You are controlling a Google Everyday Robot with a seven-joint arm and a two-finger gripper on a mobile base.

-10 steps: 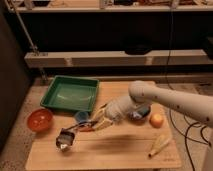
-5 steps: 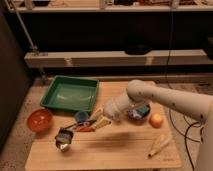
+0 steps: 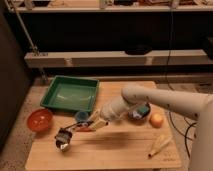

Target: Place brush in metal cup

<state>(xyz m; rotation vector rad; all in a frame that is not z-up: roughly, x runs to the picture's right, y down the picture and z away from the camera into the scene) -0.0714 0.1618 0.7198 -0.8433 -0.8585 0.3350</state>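
Camera view: brush carried down toward the metal cup

Camera view, the only one on offer, looks down on a wooden bench [image 3: 115, 150] with the white arm reaching in from 3 o'clock. The jaws [image 3: 89, 125] sit near the bench's middle-left, pressed together and pinching the brush [image 3: 75, 129], whose slim handle runs out toward 9 o'clock and ends in the oval head hanging low over the metal cup [image 3: 63, 141]. That cup stands toward 7 o'clock on the bench, shiny, with a dark mouth.

Compared with a second ago, the arm has swung slightly toward 7 o'clock and dropped, so the brush head, which sat a little above and to the right of the cup, now lies right over its rim; whether it already touches the metal cannot be told. The grip has not loosened over that second. My reading is that the carry is nearly done and lowering plus release is what remains.

Around the work: a green tray [image 3: 70, 94] at 11 o'clock, an orange bowl [image 3: 40, 120] at 9 o'clock, a light blue cup [image 3: 81, 116] just behind the brush, a dark bowl [image 3: 139, 112] and an orange fruit [image 3: 156, 120] toward 3 o'clock, and a pale corn cob [image 3: 160, 145] at 5 o'clock.
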